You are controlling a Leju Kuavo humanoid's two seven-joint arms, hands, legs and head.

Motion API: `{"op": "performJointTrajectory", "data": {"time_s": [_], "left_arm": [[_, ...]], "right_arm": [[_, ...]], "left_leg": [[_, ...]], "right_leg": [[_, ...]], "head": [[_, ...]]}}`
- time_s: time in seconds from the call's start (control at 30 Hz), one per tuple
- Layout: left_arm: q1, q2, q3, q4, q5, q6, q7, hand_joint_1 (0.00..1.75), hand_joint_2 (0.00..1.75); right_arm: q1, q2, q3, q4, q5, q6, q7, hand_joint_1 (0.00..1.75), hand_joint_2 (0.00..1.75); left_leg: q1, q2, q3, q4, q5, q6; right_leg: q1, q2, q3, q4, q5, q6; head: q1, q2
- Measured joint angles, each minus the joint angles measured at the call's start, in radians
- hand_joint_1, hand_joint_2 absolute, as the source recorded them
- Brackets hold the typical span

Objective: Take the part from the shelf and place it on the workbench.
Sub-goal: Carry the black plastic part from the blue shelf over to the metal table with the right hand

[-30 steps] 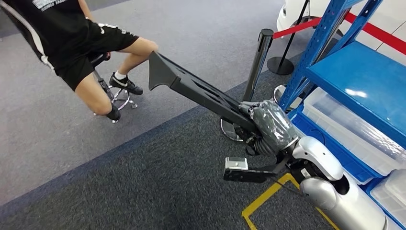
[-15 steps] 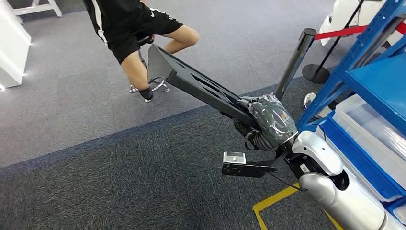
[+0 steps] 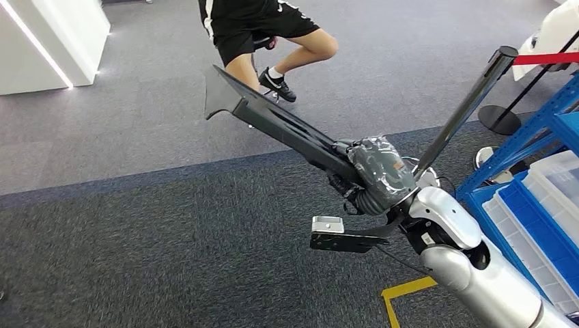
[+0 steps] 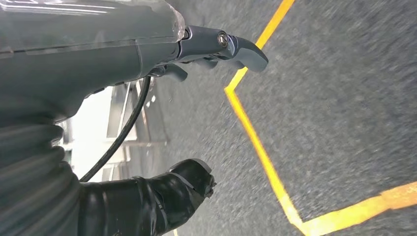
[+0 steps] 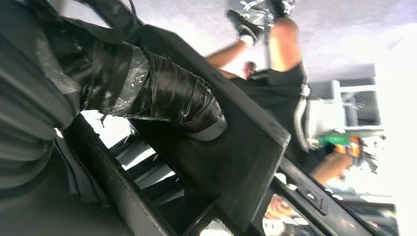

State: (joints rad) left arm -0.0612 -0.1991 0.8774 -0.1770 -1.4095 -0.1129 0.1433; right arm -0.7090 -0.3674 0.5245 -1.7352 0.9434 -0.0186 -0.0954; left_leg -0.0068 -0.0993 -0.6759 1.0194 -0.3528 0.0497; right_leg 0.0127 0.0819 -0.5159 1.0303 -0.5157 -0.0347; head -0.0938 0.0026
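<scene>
Above the grey carpet (image 3: 171,225), left of the blue shelf (image 3: 546,130), the right hand (image 3: 375,174) grips the long black part (image 3: 273,123), its fingers hidden under wrapping, while the left hand (image 4: 216,46), partly cut off, hangs open.

Our right arm (image 3: 478,277) is a rounded silver shell with a white elbow cover, a dark joint gap between them. Our right hand (image 3: 379,171) wears a crinkled clear plastic wrap over grey, above a black ribbed cuff; a flat black bracket with a small pale block sits below. Our left hand (image 4: 147,54) shows smooth grey covers, one screw, a black cable and a black taped thumb.
</scene>
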Motion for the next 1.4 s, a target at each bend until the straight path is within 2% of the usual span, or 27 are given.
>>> {"op": "performJointTrajectory", "data": {"time_s": [0.07, 0.1, 0.17, 0.23, 0.27, 0.3, 0.33, 0.37, 0.43, 0.47, 0.5, 0.57, 0.6, 0.67, 0.73, 0.77, 0.8, 0.83, 0.87, 0.93, 1.0, 1.1, 1.17, 1.23, 1.3, 1.33, 1.4], "left_arm": [[0.003, 0.0, 0.0, 0.0, 0.0, -0.001, 0.0, 0.0, 1.75], [0.004, 0.0, 0.0, 0.0, 0.0, -0.001, 0.0, 0.0, 1.75], [0.004, 0.0, 0.0, 0.0, 0.0, -0.002, -0.003, 0.0, 1.75], [0.003, 0.0, 0.0, 0.0, -0.001, -0.009, -0.013, 0.0, 1.75], [0.003, 0.0, 0.0, 0.0, -0.001, -0.013, -0.018, 0.0, 1.75], [0.003, 0.0, -0.001, 0.0, -0.002, -0.015, -0.021, 0.0, 1.75], [0.004, 0.0, -0.001, 0.0, -0.002, -0.016, -0.023, 0.0, 1.75], [0.004, 0.0, -0.001, 0.0, -0.002, -0.015, -0.024, 0.0, 1.75], [0.002, -0.001, -0.001, 0.0, -0.003, -0.015, -0.026, 0.0, 1.75], [0.001, -0.001, -0.002, 0.0, -0.004, -0.014, -0.026, 0.0, 1.75], [0.001, -0.002, -0.004, 0.0, -0.005, -0.014, -0.026, 0.0, 1.75], [0.004, 0.0, -0.009, 0.0, -0.01, -0.015, -0.026, 0.0, 1.75], [0.006, 0.001, -0.012, 0.0, -0.013, -0.015, -0.026, 0.0, 1.75], [0.007, 0.003, -0.02, 0.0, -0.02, -0.016, -0.025, 0.0, 1.75], [0.006, 0.004, -0.026, 0.0, -0.025, -0.016, -0.023, 0.0, 1.75], [0.007, 0.005, -0.028, 0.0, -0.027, -0.016, -0.023, 0.0, 1.75], [0.008, 0.005, -0.031, 0.0, -0.028, -0.016, -0.022, 0.0, 1.75], [0.009, 0.005, -0.033, 0.0, -0.028, -0.017, -0.022, 0.0, 1.75], [0.01, 0.004, -0.035, 0.0, -0.028, -0.017, -0.022, 0.0, 1.75], [0.01, -0.001, -0.038, 0.0, -0.028, -0.017, -0.022, 0.0, 1.75], [0.009, -0.005, -0.041, 0.001, -0.028, -0.017, -0.022, 0.0, 1.75], [0.011, -0.005, -0.045, 0.001, -0.028, -0.018, -0.023, 0.0, 1.75], [0.012, -0.005, -0.045, 0.002, -0.028, -0.017, -0.023, 0.0, 1.75], [0.01, -0.004, -0.046, 0.002, -0.028, -0.017, -0.022, 0.0, 1.75], [0.01, -0.002, -0.047, 0.002, -0.028, -0.017, -0.022, 0.0, 1.75], [0.011, -0.001, -0.048, 0.002, -0.028, -0.017, -0.022, 0.0, 1.75], [0.013, 0.0, -0.048, 0.002, -0.028, -0.017, -0.022, 0.0, 1.75]], "right_arm": [[-0.006, 0.002, 0.0, 0.001, 0.0, 0.0, 0.0, 1.75, 1.75], [-0.009, 0.003, 0.0, 0.001, 0.0, 0.0, 0.0, 1.75, 1.75], [-0.011, 0.006, 0.001, 0.003, 0.0, 0.001, 0.0, 1.75, 1.75], [-0.012, 0.006, 0.001, 0.003, 0.001, 0.001, 0.001, 1.75, 1.75], [-0.012, 0.006, 0.001, 0.003, 0.002, 0.001, 0.002, 1.75, 1.75], [-0.011, 0.006, 0.001, 0.003, 0.003, 0.001, 0.003, 1.75, 1.75], [-0.01, 0.006, 0.002, 0.003, 0.004, 0.001, 0.004, 1.75, 1.75], [-0.01, 0.006, 0.003, 0.003, 0.005, 0.001, 0.006, 1.75, 1.75], [-0.01, 0.005, 0.004, 0.0, 0.006, 0.0, 0.011, 1.75, 1.75], [-0.009, 0.003, 0.005, -0.002, 0.008, 0.0, 0.014, 1.75, 1.75], [-0.006, 0.001, 0.006, -0.004, 0.012, 0.0, 0.017, 1.75, 1.75], [0.0, 0.0, 0.01, -0.006, 0.023, 0.001, 0.025, 1.75, 1.75], [0.005, -0.001, 0.013, -0.008, 0.028, 0.001, 0.029, 1.75, 1.75], [0.016, -0.009, 0.017, -0.016, 0.034, 0.0, 0.036, 1.75, 1.75], [0.032, -0.025, 0.017, -0.024, 0.037, -0.002, 0.04, 1.75, 1.75], [0.041, -0.033, 0.017, -0.027, 0.037, -0.002, 0.042, 1.75, 1.75], [0.049, -0.039, 0.017, -0.029, 0.038, -0.002, 0.043, 1.75, 1.75], [0.055, -0.043, 0.017, -0.031, 0.038, -0.002, 0.044, 1.75, 1.75], [0.058, -0.046, 0.017, -0.033, 0.038, -0.002, 0.044, 1.75, 1.75], [0.057, -0.051, 0.017, -0.041, 0.038, -0.002, 0.044, 1.75, 1.75], [0.053, -0.056, 0.017, -0.05, 0.038, -0.002, 0.044, 1.75, 1.75], [0.05, -0.06, 0.017, -0.055, 0.038, -0.003, 0.045, 1.75, 1.75], [0.05, -0.06, 0.017, -0.056, 0.038, -0.003, 0.045, 1.75, 1.75], [0.052, -0.06, 0.017, -0.057, 0.038, -0.003, 0.045, 1.75, 1.75], [0.056, -0.061, 0.017, -0.058, 0.038, -0.003, 0.046, 1.75, 1.75], [0.059, -0.061, 0.017, -0.058, 0.038, -0.003, 0.046, 1.75, 1.75], [0.06, -0.061, 0.017, -0.058, 0.038, -0.003, 0.046, 1.75, 1.75]], "left_leg": [[0.004, -0.022, -0.005, -0.011, 0.021, -0.013], [0.003, -0.015, -0.01, -0.009, 0.017, -0.019], [0.002, 0.03, -0.032, 0.04, -0.044, -0.028], [0.011, 0.075, -0.065, 0.153, -0.13, -0.043], [0.019, 0.084, -0.077, 0.21, -0.149, -0.051], [0.027, 0.089, -0.08, 0.247, -0.145, -0.059], [0.035, 0.094, -0.067, 0.252, -0.124, -0.068], [0.043, 0.103, -0.035, 0.223, -0.098, -0.078], [0.051, 0.141, 0.055, 0.103, -0.091, -0.095], [0.048, 0.156, 0.088, 0.054, -0.104, -0.094], [0.043, 0.163, 0.104, 0.026, -0.12, -0.085], [0.033, 0.149, 0.101, 0.018, -0.124, -0.053], [0.03, 0.139, 0.098, 0.016, -0.12, -0.039], [0.025, 0.121, 0.093, 0.01, -0.107, -0.015], [0.018, 0.1, 0.082, 0.01, -0.096, -0.001], [0.011, 0.086, 0.078, 0.01, -0.092, 0.004], [0.005, 0.072, 0.073, 0.01, -0.088, 0.007], [-0.001, 0.057, 0.07, 0.01, -0.084, 0.009], [-0.006, 0.044, 0.069, 0.011, -0.081, 0.011], [-0.01, 0.02, 0.066, 0.011, -0.075, 0.012], [-0.005, 0.0, 0.061, 0.009, -0.069, 0.006], [-0.003, -0.024, 0.061, -0.004, -0.06, -0.009], [-0.008, 0.012, 0.046, 0.026, -0.086, -0.02], [0.0, 0.065, -0.004, 0.129, -0.145, -0.035], [0.016, 0.086, -0.051, 0.222, -0.179, -0.054], [0.024, 0.091, -0.052, 0.226, -0.171, -0.063], [0.037, 0.11, -0.002, 0.134, -0.116, -0.082]], "right_leg": [[-0.001, -0.022, 0.005, -0.024, 0.017, 0.002], [-0.003, -0.038, 0.005, -0.039, 0.029, 0.0], [-0.011, -0.069, -0.002, -0.064, 0.056, -0.002], [-0.01, -0.098, -0.02, -0.07, 0.075, 0.002], [-0.011, -0.114, -0.031, -0.069, 0.083, 0.007], [-0.014, -0.13, -0.043, -0.065, 0.089, 0.012], [-0.017, -0.145, -0.056, -0.06, 0.094, 0.018], [-0.021, -0.158, -0.069, -0.053, 0.099, 0.024], [-0.026, -0.182, -0.092, -0.032, 0.103, 0.039], [-0.026, -0.192, -0.1, -0.022, 0.103, 0.047], [-0.026, -0.202, -0.104, -0.014, 0.103, 0.055], [-0.03, -0.22, -0.105, -0.009, 0.106, 0.071], [-0.036, -0.211, -0.106, -0.003, 0.101, 0.078], [-0.043, -0.157, -0.129, 0.054, 0.053, 0.085], [-0.039, -0.101, -0.181, 0.182, -0.025, 0.078], [-0.034, -0.091, -0.206, 0.242, -0.05, 0.072], [-0.027, -0.086, -0.217, 0.274, -0.058, 0.063], [-0.018, -0.082, -0.21, 0.268, -0.046, 0.051], [-0.008, -0.074, -0.184, 0.222, -0.018, 0.036], [0.013, -0.035, -0.11, 0.083, 0.041, 0.005], [0.024, -0.008, -0.071, 0.003, 0.064, -0.015], [0.021, -0.037, -0.054, -0.034, 0.076, -0.024], [0.013, -0.066, -0.033, -0.074, 0.094, -0.023], [0.008, -0.095, -0.024, -0.092, 0.101, -0.018], [0.004, -0.124, -0.027, -0.088, 0.098, -0.01], [0.0, -0.138, -0.029, -0.082, 0.094, -0.004], [-0.011, -0.162, -0.034, -0.062, 0.08, 0.013]], "head": [[0.002, 0.0], [0.002, 0.0], [0.0, 0.0], [-0.001, 0.0], [-0.001, 0.0], [-0.002, 0.0], [-0.002, 0.0], [-0.002, 0.0], [-0.003, 0.0], [-0.003, 0.0], [-0.002, 0.0], [0.0, 0.0], [0.0, 0.0], [0.003, 0.0], [0.006, 0.0], [0.007, 0.0], [0.007, 0.0], [0.007, 0.0], [0.007, 0.0], [0.005, 0.0], [0.006, 0.0], [0.011, 0.0], [0.009, 0.0], [0.007, 0.0], [0.007, 0.0], [0.007, 0.0], [0.006, 0.0]]}}
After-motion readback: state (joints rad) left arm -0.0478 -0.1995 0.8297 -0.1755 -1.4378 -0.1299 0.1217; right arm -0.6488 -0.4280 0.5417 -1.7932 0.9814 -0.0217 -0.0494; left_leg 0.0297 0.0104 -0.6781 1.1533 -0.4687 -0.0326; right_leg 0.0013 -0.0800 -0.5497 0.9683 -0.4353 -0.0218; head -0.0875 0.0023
